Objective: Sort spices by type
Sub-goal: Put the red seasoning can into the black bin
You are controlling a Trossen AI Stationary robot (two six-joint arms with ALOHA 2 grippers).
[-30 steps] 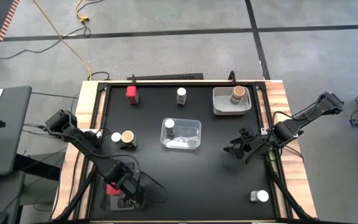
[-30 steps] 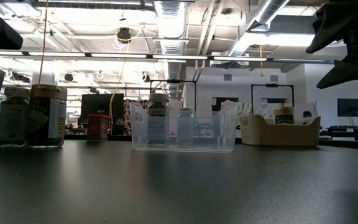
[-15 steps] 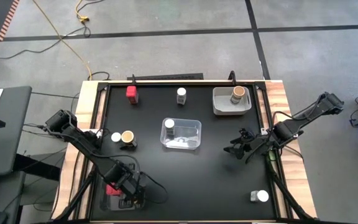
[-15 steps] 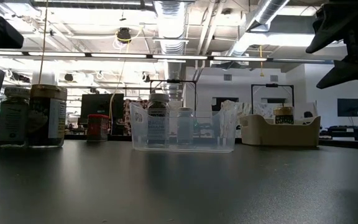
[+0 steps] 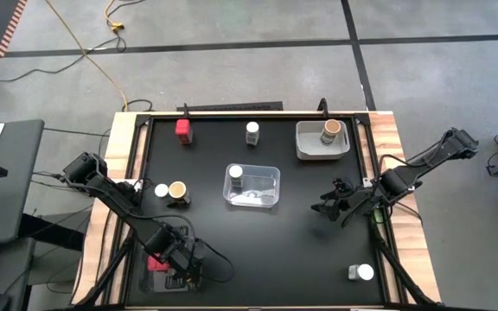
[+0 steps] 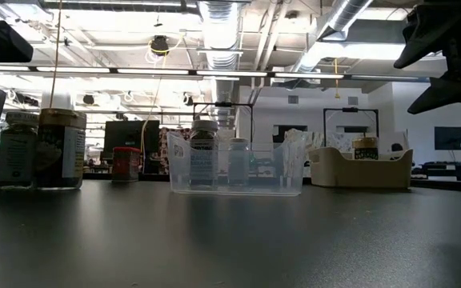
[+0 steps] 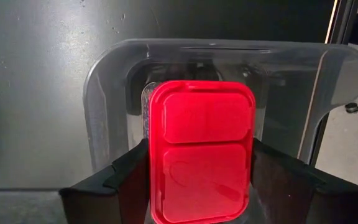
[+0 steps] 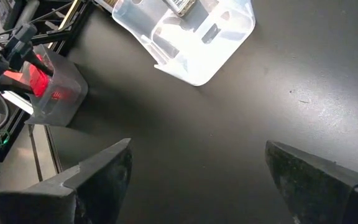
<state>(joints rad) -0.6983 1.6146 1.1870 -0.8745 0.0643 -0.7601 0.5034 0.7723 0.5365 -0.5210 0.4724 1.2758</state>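
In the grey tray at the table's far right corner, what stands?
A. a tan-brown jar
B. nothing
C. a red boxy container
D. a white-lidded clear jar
A: the high view shows one tan-brown jar standing inside the grey tray.

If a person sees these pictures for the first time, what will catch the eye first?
Probably the bright red box between the left gripper's fingers, inside a clear tray at the table's near-left corner. Next comes the clear tray at the table's middle holding a white-lidded jar, then the right gripper hanging open above the right side.
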